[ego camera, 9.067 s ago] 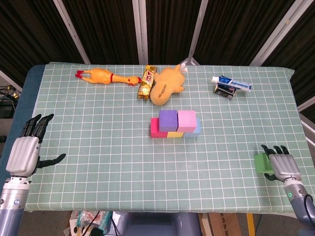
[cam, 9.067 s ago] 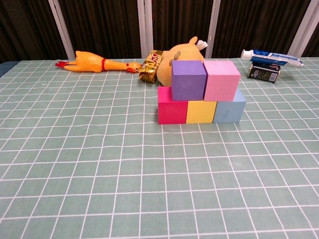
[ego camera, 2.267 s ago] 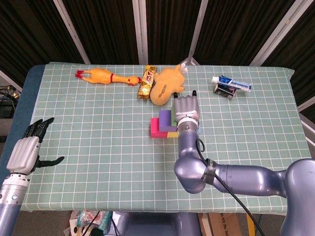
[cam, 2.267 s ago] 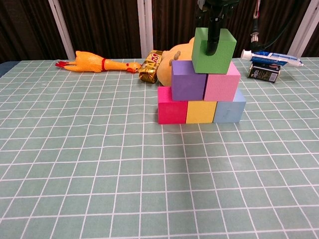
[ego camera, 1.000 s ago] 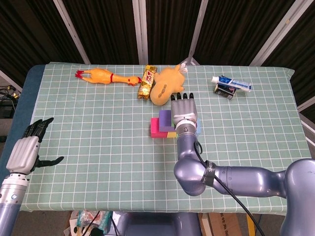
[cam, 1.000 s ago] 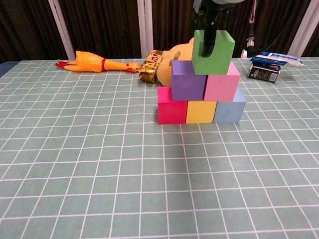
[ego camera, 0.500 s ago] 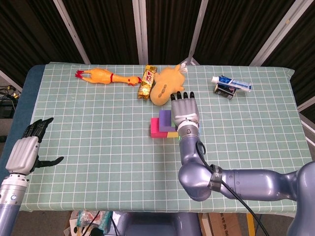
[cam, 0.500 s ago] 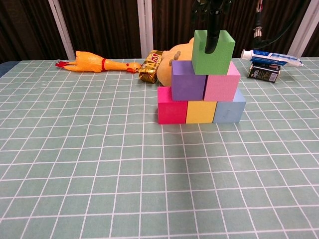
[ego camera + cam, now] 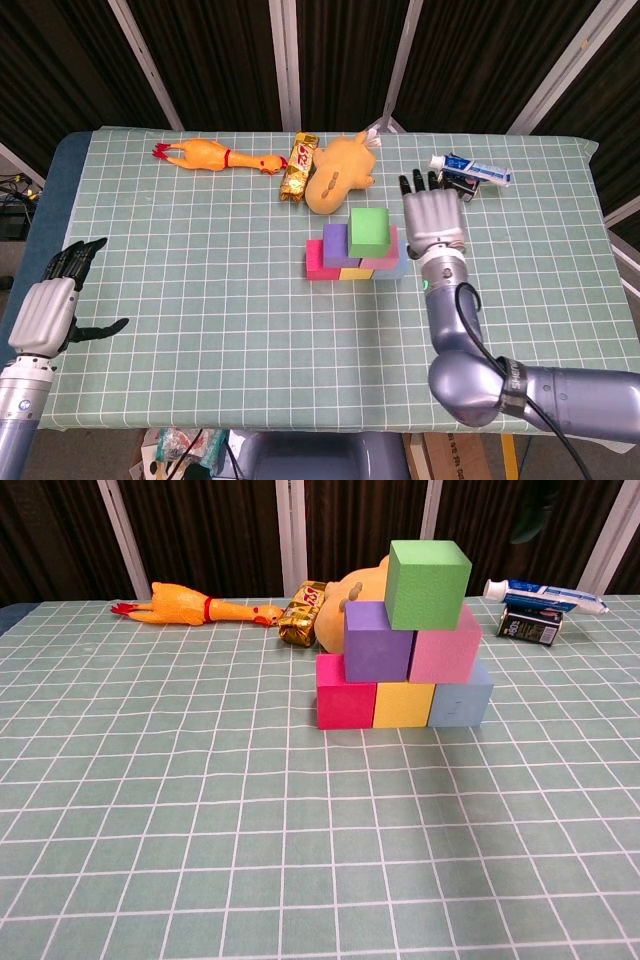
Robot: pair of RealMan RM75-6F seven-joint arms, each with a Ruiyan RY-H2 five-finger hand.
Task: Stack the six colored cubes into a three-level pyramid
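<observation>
The green cube [image 9: 428,584] [image 9: 369,231] sits alone on top of the purple cube [image 9: 377,641] and pink cube [image 9: 444,643]. Those two rest on a bottom row of magenta cube [image 9: 345,691], yellow cube [image 9: 404,703] and light blue cube [image 9: 461,700]. My right hand [image 9: 432,219] hovers just right of the stack with fingers spread, holding nothing and clear of the cubes. In the chest view only a dark blur of it shows at the top right. My left hand [image 9: 45,311] hangs open off the table's left edge.
Along the far side of the green grid mat [image 9: 200,300] lie a rubber chicken [image 9: 212,156], a candy bar [image 9: 298,166], an orange plush toy [image 9: 340,174] and a toothpaste tube [image 9: 475,170] on a small dark box [image 9: 528,623].
My right hand has let go of the green cube and drawn back to the right of the stack. The green cube stays on top. The left hand has not moved.
</observation>
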